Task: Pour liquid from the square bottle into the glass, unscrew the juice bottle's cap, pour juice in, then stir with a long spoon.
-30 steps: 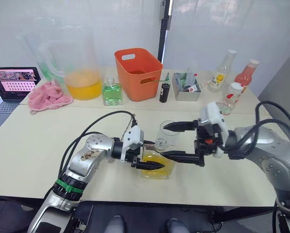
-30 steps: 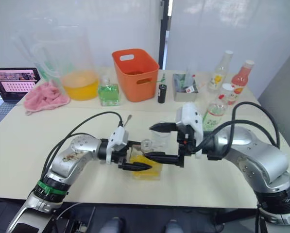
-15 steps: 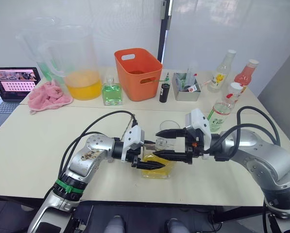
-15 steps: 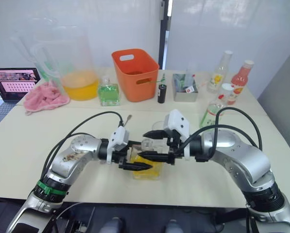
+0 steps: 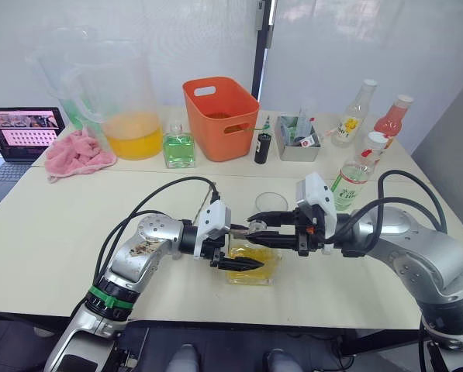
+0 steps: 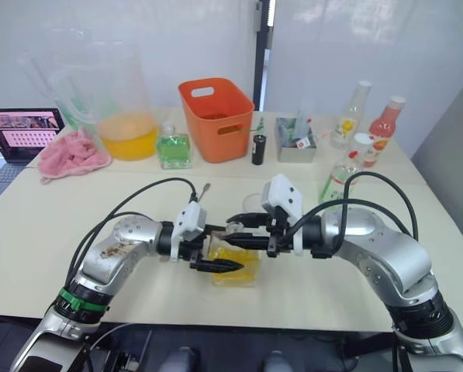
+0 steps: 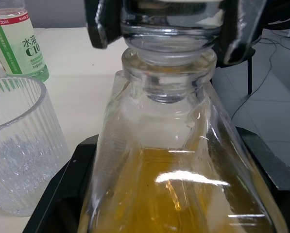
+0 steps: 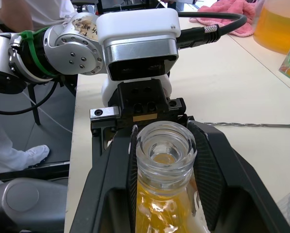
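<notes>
Two grippers meet over the square bottle, which stands near the front edge of the table, so the first step is in hand: getting its stopper out before any pour. On the left, the left gripper has its black fingers pressed against the bottle's flat sides, steadying it upright. From the right, the right gripper reaches in level and pinches the round clear stopper at the neck; in the left wrist view its pads sit on either side of the stopper, which looks seated in the mouth. Just behind stands the glass, empty. Further right waits the juice bottle, cap on. Judging by this, the next move calls for a straight upward pull while the left grip holds firm
</notes>
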You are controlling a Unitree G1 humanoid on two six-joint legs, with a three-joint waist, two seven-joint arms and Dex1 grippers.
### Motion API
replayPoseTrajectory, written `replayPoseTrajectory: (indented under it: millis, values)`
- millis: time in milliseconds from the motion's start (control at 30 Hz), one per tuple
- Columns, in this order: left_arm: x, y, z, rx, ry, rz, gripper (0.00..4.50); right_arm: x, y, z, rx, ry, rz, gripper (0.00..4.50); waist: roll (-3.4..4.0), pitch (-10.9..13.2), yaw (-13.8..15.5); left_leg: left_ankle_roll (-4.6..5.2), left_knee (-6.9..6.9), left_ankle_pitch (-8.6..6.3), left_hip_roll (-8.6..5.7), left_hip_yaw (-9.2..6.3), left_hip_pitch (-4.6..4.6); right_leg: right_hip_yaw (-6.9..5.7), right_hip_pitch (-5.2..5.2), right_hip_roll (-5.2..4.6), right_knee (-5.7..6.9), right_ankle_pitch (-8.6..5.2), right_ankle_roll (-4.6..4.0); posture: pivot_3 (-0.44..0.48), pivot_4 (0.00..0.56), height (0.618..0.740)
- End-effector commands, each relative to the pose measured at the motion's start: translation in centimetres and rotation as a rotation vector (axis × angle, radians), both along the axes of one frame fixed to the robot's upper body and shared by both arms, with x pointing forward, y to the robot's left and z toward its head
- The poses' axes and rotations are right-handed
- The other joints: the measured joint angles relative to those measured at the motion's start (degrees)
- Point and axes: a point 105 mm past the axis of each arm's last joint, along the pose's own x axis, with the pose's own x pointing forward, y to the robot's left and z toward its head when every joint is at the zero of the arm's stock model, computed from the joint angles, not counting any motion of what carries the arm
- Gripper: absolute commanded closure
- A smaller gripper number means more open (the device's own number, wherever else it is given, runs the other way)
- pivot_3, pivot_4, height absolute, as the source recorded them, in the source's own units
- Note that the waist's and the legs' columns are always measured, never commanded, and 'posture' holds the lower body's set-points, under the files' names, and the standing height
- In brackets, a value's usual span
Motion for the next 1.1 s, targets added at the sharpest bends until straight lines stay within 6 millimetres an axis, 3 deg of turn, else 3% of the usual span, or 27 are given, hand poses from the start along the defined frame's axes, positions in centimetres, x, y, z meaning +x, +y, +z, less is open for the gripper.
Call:
replayPoseTrajectory:
  millis: [33,400,467,533,633,733,833,900,1033,1100]
  values:
    - [-0.6,-0.4,-0.1,0.039,-0.028,-0.027,1.68,-0.6,-0.1,2.4,0.07,-0.051,0.025,3.43,0.0,0.0,-0.05,0.0,0.0,0.0,0.0,0.0,0.0,0.0,0.0,0.0,0.0,0.0,0.0,0.0,0.15,0.74]
    - [-0.4,-0.3,-1.0,0.063,0.005,-0.012,1.68,-1.2,-0.7,4.6,0.124,-0.076,0.065,3.43,0.01,-0.01,0.08,0.0,0.0,0.0,0.0,0.0,0.05,0.0,0.06,0.0,0.0,-0.02,0.03,0.0,0.15,0.74]
    - [-0.4,-0.4,-1.0,0.062,0.005,-0.012,1.68,-0.7,-2.2,5.9,0.16,-0.091,0.017,3.43,0.01,-0.01,0.16,0.0,0.0,0.0,0.0,-0.01,0.05,0.0,0.06,0.0,0.0,-0.02,0.03,0.0,0.15,0.74]
    - [-0.3,-0.4,-0.9,0.053,0.004,-0.011,1.68,0.6,-5.6,7.1,0.195,-0.12,-0.115,3.43,0.01,-0.01,0.52,0.0,0.0,0.0,0.0,0.0,0.05,0.0,0.07,0.0,-0.01,-0.01,0.02,0.0,0.15,0.74]
    - [-0.4,-0.4,-0.8,0.05,0.003,-0.01,1.68,0.9,-6.9,7.4,0.203,-0.128,-0.161,3.43,0.01,-0.01,0.71,0.0,0.02,0.0,-0.01,0.0,0.04,0.01,0.1,0.0,-0.07,0.03,-0.04,0.0,0.15,0.74]
    - [-0.3,-0.7,0.0,0.008,0.005,-0.003,1.68,2.3,-13.6,5.9,0.166,-0.128,-0.41,3.43,0.04,-0.03,1.14,0.01,-0.07,0.0,0.0,-0.01,0.12,0.0,0.13,0.02,-0.03,0.0,-0.09,0.0,0.15,0.74]
    - [-0.2,-0.9,0.5,-0.022,0.009,0.008,1.68,2.6,-16.5,4.9,0.159,-0.124,-0.512,3.43,0.08,-0.05,1.0,0.01,0.03,0.0,-0.04,0.03,0.03,0.09,0.11,0.02,-0.08,0.03,-0.05,0.0,0.15,0.74]
    - [-0.2,-1.1,0.9,-0.038,0.01,0.007,1.68,3.2,-19.7,3.3,0.155,-0.118,-0.642,3.43,0.18,-0.09,0.74,0.02,0.04,0.0,-0.04,0.05,0.06,0.11,0.1,0.02,-0.06,0.0,0.05,0.0,0.15,0.74]
    - [-0.2,-1.1,1.1,-0.041,0.012,0.007,1.68,3.4,-20.9,2.5,0.146,-0.127,-0.679,3.43,0.32,-0.07,0.32,0.1,0.04,0.06,-0.04,0.05,0.12,0.12,0.12,0.02,-0.01,0.0,0.11,0.0,0.15,0.74]
    - [-0.2,-0.9,1.4,-0.053,0.005,0.029,1.68,4.5,-24.9,0.0,0.126,-0.125,-0.874,3.43,0.35,-0.07,0.17,0.12,0.03,0.08,-0.04,0.04,0.14,0.13,0.14,0.03,-0.01,0.02,0.12,0.0,0.15,0.74]
